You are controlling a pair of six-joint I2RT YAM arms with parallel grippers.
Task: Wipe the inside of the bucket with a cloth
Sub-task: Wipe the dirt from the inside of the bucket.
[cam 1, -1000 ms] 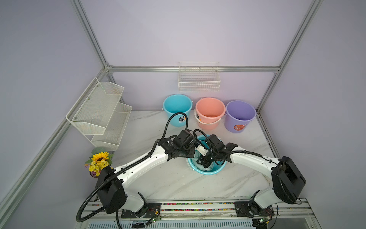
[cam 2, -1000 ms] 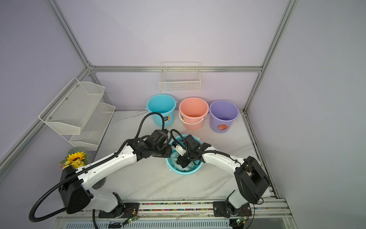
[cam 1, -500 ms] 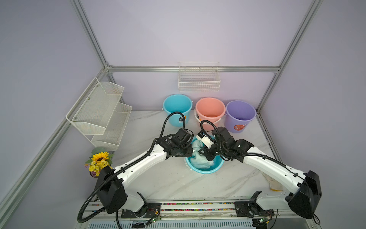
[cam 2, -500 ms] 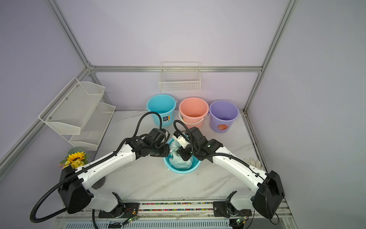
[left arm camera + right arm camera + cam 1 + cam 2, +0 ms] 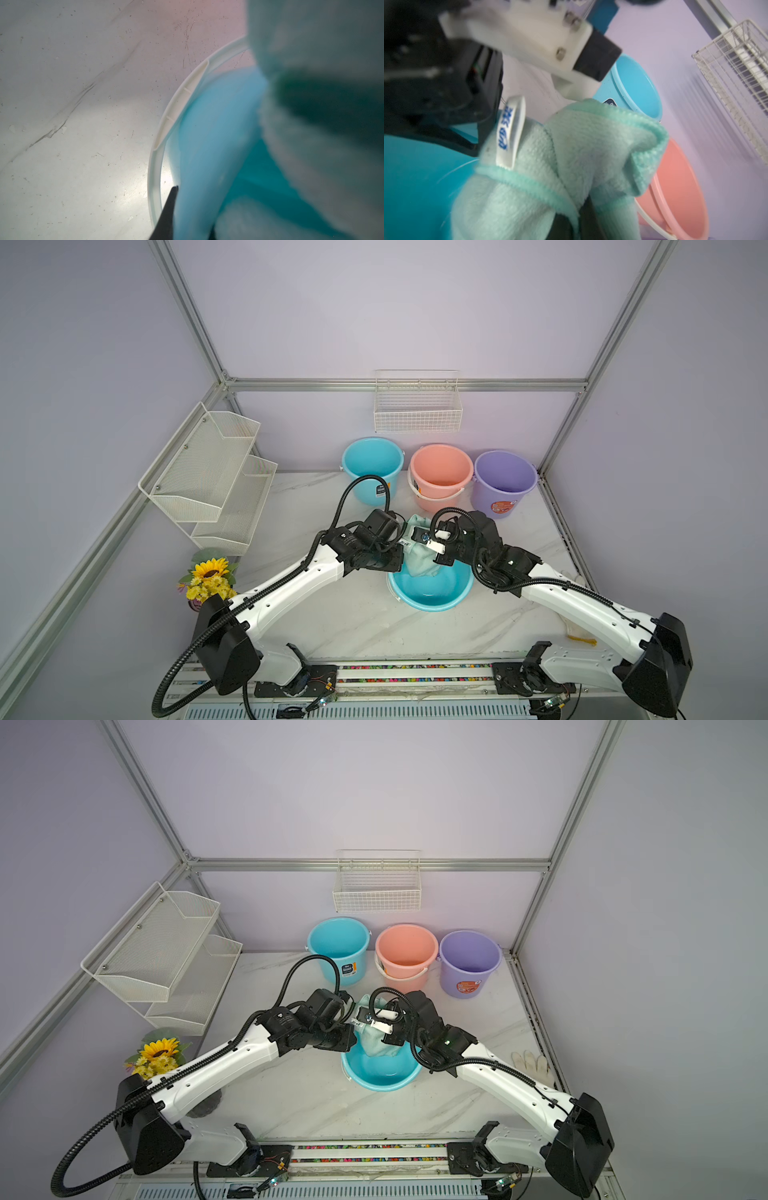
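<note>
The blue bucket [image 5: 432,605] stands in the middle of the table, with its white handle [image 5: 166,124] hanging down outside the wall. My left gripper [image 5: 193,214] is shut on the bucket's rim at its left side, one black finger [image 5: 171,199] outside the wall [image 5: 207,145]. My right gripper [image 5: 578,220] is shut on the mint-green cloth [image 5: 419,564], holding it bunched above the bucket [image 5: 380,1085]. The cloth's [image 5: 571,149] lower end hangs into the opening, and its white tag [image 5: 509,133] shows.
Blue [image 5: 372,460], pink [image 5: 440,472] and purple [image 5: 505,477] buckets stand in a row at the back. A wire basket [image 5: 417,406] hangs on the back wall, a tiered wire shelf [image 5: 212,472] at the left. Sunflowers [image 5: 208,576] sit front left, a white glove [image 5: 532,1063] at the right edge.
My right gripper has risen out of the bucket and drawn back, lifting the cloth with it. The left gripper has stayed on the rim.
</note>
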